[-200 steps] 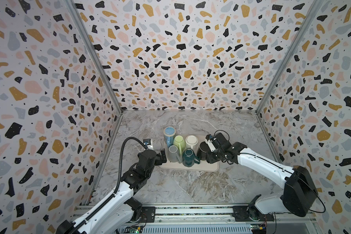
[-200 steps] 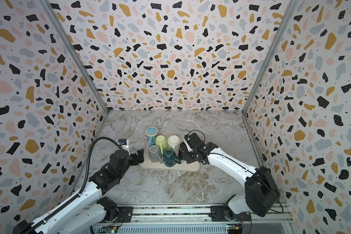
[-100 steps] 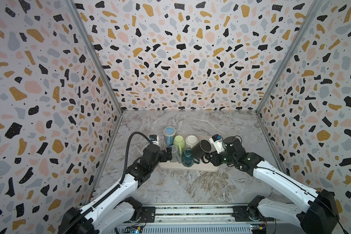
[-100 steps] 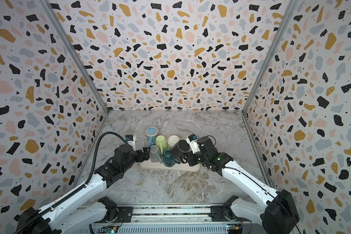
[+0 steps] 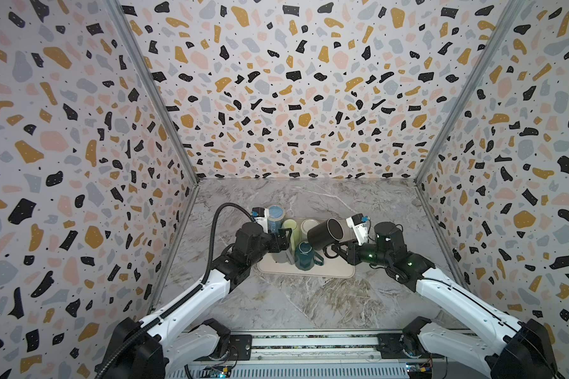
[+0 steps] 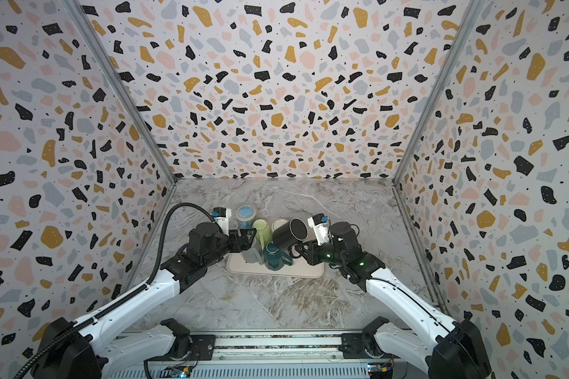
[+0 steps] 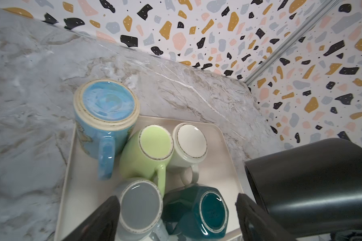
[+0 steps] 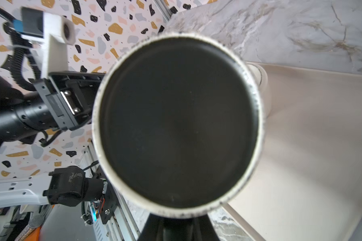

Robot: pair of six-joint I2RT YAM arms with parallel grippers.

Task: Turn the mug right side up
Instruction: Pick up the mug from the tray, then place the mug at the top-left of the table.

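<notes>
Top views both show the black mug (image 5: 325, 233) now lifted off the tray (image 5: 337, 271) and tipped sideways, fingers of the right gripper (image 5: 341, 253) clamped on its handle: roughly half turned. Fingers of the left gripper (image 7: 176, 219) gape open, nearer the tray.

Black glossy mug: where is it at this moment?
In both top views the black glossy mug is tilted sideways in the right gripper, above the right end of the beige tray, beside the inverted white mug and dark teal mug.
</notes>
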